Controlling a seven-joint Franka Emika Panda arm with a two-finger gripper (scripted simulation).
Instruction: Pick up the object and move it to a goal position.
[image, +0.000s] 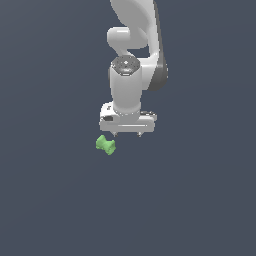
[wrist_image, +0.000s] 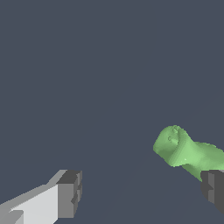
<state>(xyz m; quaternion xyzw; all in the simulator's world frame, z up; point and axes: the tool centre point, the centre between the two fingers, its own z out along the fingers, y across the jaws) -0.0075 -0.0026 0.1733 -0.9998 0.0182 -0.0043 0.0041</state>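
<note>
1. The two dark fingertips sit closest to the wrist camera, set wide apart with bare bench between them.
2. The gripper has its jaws spread and holds nothing.
3. The green spool lies on its side on the dark bench, one flared end facing the wrist camera, the other end running behind one fingertip.
4. In the exterior view the spool rests just below the gripper and toward that view's left, outside the gap between the jaws.
5. The white arm points straight down.
</note>
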